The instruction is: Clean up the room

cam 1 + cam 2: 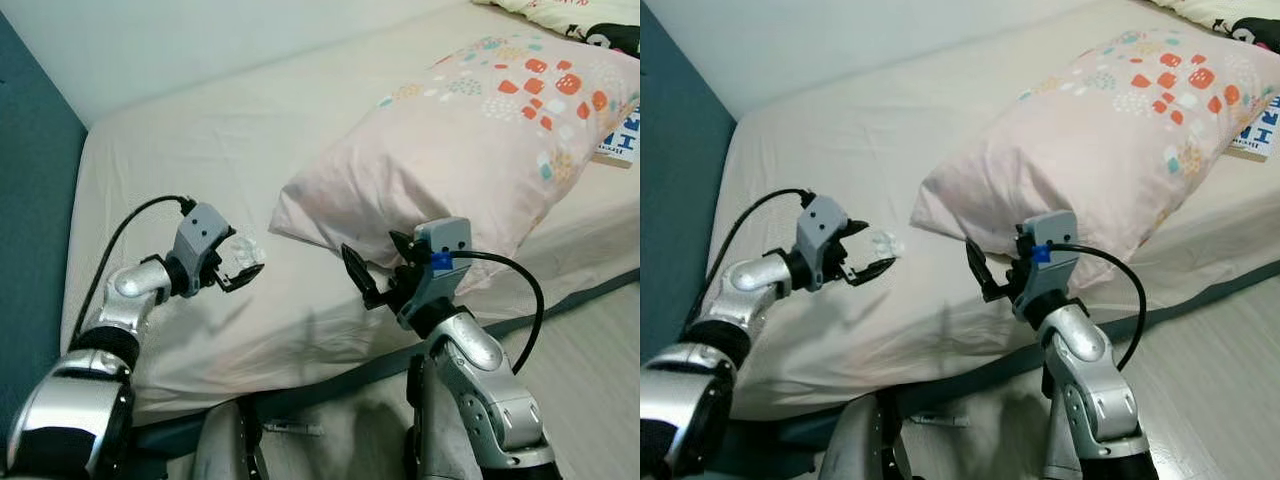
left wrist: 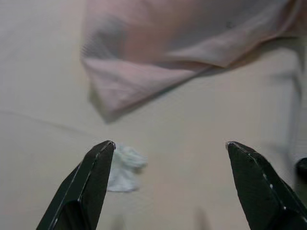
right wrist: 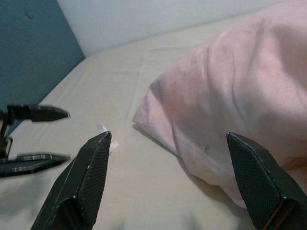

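Floorboards (image 1: 600,330) of pale wood run along the near edge of the bed (image 1: 160,150), and a small thin object (image 1: 293,429), too blurred to name, lies there between the robot's legs. Above that near edge the right gripper (image 1: 992,272) is raised with its two black fingers spread wide apart and nothing between them, close to the lower side of the pink pillow (image 1: 460,150). The left gripper (image 1: 240,266) hangs over the sheet toward the bed's near left corner, fingers likewise apart and empty, with the small crumpled white scrap (image 1: 885,243), likely a tissue or bit of wrapper, lying on the sheet just beyond its tips and near the pillow's pointed corner. Judged as the piece of litter to clear, the scrap looks almost weightless, soft and limp; it should crush flat under the fingers, cannot break, and is unlikely to slip, though the sheet beneath is loose and could be pinched up with it. The best hold seems to be across the bunched middle, fingers straddling it and closing low. The pillow is bulky, light and yielding, and would need a grasp at a corner or seam. Farther off, toward the bed's far right edge, a book (image 1: 622,135) lies flat beside the pillow, and another printed cushion (image 1: 580,15) rests at the far right corner against the white wall (image 1: 200,40).
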`<state>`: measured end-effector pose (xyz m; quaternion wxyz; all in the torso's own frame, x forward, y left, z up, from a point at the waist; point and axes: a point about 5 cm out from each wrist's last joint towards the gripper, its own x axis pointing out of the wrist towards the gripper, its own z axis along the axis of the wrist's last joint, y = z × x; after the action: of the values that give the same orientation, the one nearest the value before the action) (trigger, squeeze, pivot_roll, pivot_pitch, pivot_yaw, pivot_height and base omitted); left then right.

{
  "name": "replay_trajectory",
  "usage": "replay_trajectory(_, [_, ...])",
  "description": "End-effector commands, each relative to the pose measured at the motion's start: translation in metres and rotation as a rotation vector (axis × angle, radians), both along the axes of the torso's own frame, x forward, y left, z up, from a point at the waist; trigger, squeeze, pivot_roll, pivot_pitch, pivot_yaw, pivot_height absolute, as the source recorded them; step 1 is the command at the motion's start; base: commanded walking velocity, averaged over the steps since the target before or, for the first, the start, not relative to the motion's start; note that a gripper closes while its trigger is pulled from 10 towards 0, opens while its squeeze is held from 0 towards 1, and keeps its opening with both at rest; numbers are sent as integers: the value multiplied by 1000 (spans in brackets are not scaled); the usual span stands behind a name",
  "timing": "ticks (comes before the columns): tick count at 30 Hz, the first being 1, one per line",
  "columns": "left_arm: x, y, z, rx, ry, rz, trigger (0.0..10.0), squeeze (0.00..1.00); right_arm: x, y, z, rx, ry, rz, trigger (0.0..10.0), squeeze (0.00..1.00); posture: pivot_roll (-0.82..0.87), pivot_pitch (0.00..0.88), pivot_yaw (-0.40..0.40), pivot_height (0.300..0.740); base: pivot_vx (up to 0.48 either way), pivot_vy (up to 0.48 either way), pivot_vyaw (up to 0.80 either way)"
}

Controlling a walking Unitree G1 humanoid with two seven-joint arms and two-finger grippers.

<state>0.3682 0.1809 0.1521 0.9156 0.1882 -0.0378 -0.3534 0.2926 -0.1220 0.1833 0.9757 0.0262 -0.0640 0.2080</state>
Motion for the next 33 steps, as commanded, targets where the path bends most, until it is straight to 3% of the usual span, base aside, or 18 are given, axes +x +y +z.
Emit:
replay_trajectory(1, [-5, 3, -12, -53, 32, 24, 10000, 0, 3, 0, -3, -8, 10, -17, 10000, 0, -153, 150, 181, 435, 0, 0, 0])
replay_trajectory(7, [-9, -7, -20, -124, 35, 32, 10000, 0, 6, -4, -2, -11, 6, -36, 10000, 0, -156, 142, 178, 435, 0, 0, 0])
replay_trajectory(12, [-7, -17, -22, -277, 23, 126, 10000, 0, 9, -6, 2, -8, -7, -43, 10000, 0, -153, 142, 172, 435, 0, 0, 0])
replay_trajectory(16, [-9, -16, -23, -361, 36, 127, 10000, 0, 10, -6, 2, -12, -6, -42, 10000, 0, -150, 137, 167, 435, 0, 0, 0])
replay_trajectory(27, [-15, -20, -24, -356, 35, 42, 10000, 0, 16, -5, 6, -17, -18, -31, 10000, 0, -147, 133, 160, 435, 0, 0, 0])
replay_trajectory(30, [-15, -22, -17, -442, 42, -16, 10000, 0, 16, -5, 7, -17, -20, -28, 10000, 0, -145, 135, 159, 435, 0, 0, 0])
replay_trajectory(31, [-15, -21, -11, -514, 45, -48, 10000, 0, 17, -5, 7, -18, -19, -29, 10000, 0, -145, 136, 159, 435, 0, 0, 0])
replay_trajectory(32, [-15, -21, -11, -514, 45, -48, 10000, 0, 17, -5, 7, -18, -19, -29, 10000, 0, -145, 136, 159, 435, 0, 0, 0])
replay_trajectory(33, [-15, -19, -5, -588, 49, -86, 10000, 0, 17, -5, 6, -18, -20, -29, 10000, 0, -141, 136, 158, 435, 0, 0, 0])
